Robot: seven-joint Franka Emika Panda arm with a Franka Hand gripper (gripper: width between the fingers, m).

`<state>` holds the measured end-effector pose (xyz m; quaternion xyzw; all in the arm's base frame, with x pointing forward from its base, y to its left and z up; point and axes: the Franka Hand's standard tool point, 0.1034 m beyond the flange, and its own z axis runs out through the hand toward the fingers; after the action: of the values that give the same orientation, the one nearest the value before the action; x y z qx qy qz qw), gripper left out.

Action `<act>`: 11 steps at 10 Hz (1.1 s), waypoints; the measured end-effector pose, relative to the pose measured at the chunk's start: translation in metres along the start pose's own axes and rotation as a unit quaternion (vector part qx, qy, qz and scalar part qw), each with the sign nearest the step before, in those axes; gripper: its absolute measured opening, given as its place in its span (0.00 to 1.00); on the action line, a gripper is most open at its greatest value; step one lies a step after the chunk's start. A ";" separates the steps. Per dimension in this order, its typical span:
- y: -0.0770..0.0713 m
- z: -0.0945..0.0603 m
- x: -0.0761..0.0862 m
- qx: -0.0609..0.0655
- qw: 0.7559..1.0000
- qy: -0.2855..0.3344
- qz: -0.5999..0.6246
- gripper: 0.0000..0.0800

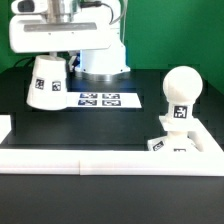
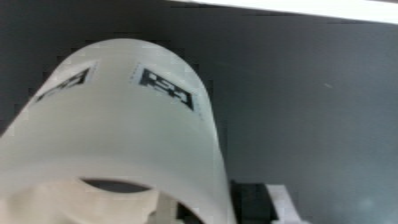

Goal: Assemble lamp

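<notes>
Shade (image 1: 47, 83): truncated cone under the hand (image 1: 58, 55), whose fingers grip its upper rim; whether it rests on the counter (image 1: 130, 125) or is lifted cannot be told; it fills the left half of the wrist view (image 2: 125, 140). Step, as judged: carrying shade to the bulb (image 1: 181, 90), seated on the base block (image 1: 172, 142). Next: lower it centred. Marker board (image 1: 98, 99) lies between; white ledge (image 1: 100, 160) borders the base.

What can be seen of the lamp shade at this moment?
The lamp shade is a white, plastic-looking truncated cone with black-and-white square tags on its side. It is upright, narrow end up, at the exterior view's left of the marker board, directly under the arm. Whether it rests on the table or is lifted cannot be told. The wrist view shows it close up, filling about the left half of the frame; the hand's hold is not visible.
</notes>
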<state>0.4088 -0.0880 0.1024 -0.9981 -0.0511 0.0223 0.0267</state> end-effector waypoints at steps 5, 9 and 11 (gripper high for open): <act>-0.049 -0.051 0.074 0.033 0.999 0.000 0.010 0.06; -0.050 -0.050 0.075 0.033 0.999 0.000 0.011 0.06; -0.050 -0.049 0.075 0.033 0.999 0.000 0.011 0.06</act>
<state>0.4804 -0.0333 0.1514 -0.9972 -0.0390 0.0244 0.0592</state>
